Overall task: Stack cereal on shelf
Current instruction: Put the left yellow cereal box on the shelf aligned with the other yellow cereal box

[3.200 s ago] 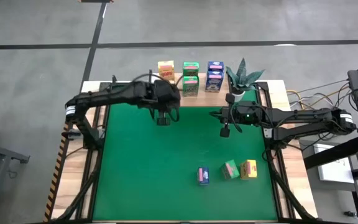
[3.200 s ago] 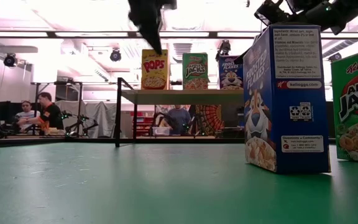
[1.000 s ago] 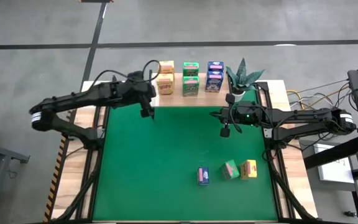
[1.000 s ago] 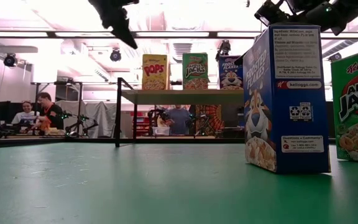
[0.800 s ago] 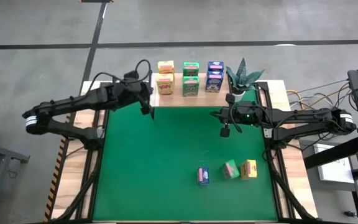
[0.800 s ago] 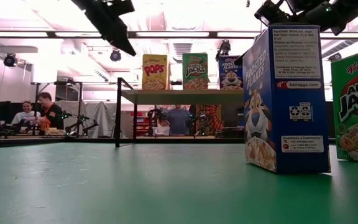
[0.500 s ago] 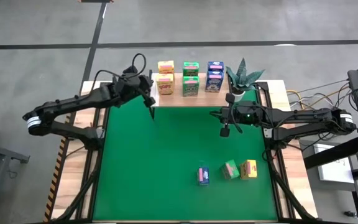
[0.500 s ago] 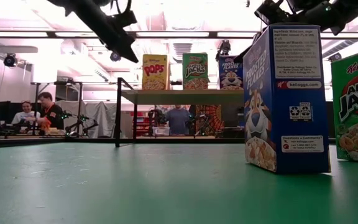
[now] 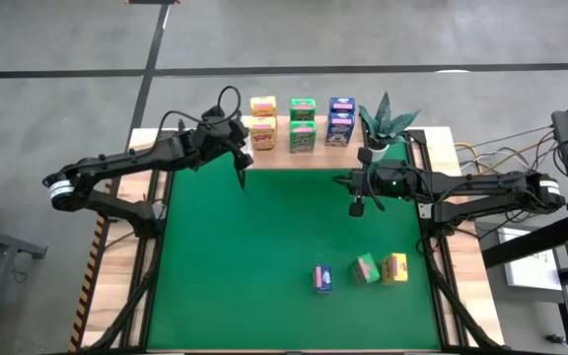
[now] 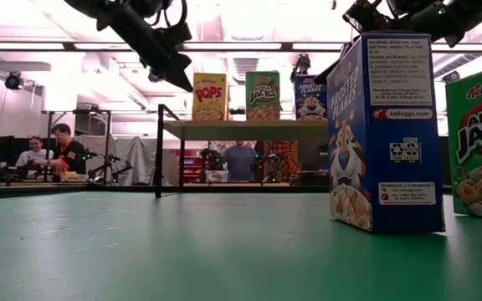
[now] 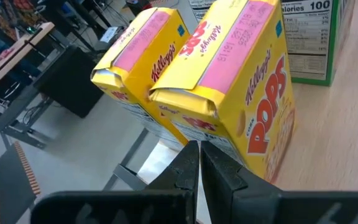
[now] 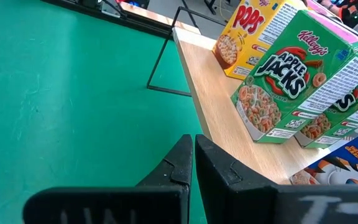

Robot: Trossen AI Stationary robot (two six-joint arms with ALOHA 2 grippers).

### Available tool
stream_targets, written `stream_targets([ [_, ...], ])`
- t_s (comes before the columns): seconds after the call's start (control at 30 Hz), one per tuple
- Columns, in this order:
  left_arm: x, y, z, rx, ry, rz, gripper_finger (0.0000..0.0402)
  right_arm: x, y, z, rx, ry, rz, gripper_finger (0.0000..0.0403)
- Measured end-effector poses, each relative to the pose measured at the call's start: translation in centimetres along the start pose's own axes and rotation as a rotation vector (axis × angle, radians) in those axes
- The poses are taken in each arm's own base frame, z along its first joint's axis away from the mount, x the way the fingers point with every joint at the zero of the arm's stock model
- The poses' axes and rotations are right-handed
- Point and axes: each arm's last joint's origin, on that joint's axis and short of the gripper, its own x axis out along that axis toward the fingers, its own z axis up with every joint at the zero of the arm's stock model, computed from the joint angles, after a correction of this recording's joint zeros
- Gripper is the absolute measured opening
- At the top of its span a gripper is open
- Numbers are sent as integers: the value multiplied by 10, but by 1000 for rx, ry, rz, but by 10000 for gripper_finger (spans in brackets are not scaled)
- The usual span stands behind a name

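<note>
Cardboard cereal boxes, glossy and rectangular, stand in three colour rows on the pale wood shelf [image 9: 328, 150]: yellow boxes [image 9: 262, 120], green boxes [image 9: 302, 124], blue boxes [image 9: 340, 118]. The left tool [image 9: 242, 176], fingers pressed together, hangs just beside the yellow ones. The right tool [image 9: 356, 207], also closed, hovers over the green felt tabletop [image 9: 264, 237]. Three more boxes [image 9: 361, 270] stand on the felt.

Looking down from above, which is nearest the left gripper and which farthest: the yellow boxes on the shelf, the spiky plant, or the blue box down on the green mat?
From the left gripper:
1. Yellow boxes, on the shelf's left end.
2. Spiky plant, at the shelf's right end.
3. Blue box, on the mat's near side.
</note>
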Motion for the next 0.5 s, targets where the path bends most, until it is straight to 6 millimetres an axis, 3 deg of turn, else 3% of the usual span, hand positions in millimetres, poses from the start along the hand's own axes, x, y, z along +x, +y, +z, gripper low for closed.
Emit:
stream_targets([
  [0.27,-1,0,-1,-20,7,-3,0,0,0,0,4,0,1,9],
  [0.5,-17,-12,1,-66,9,-68,0,0,1,-2,17,12,4,9],
])
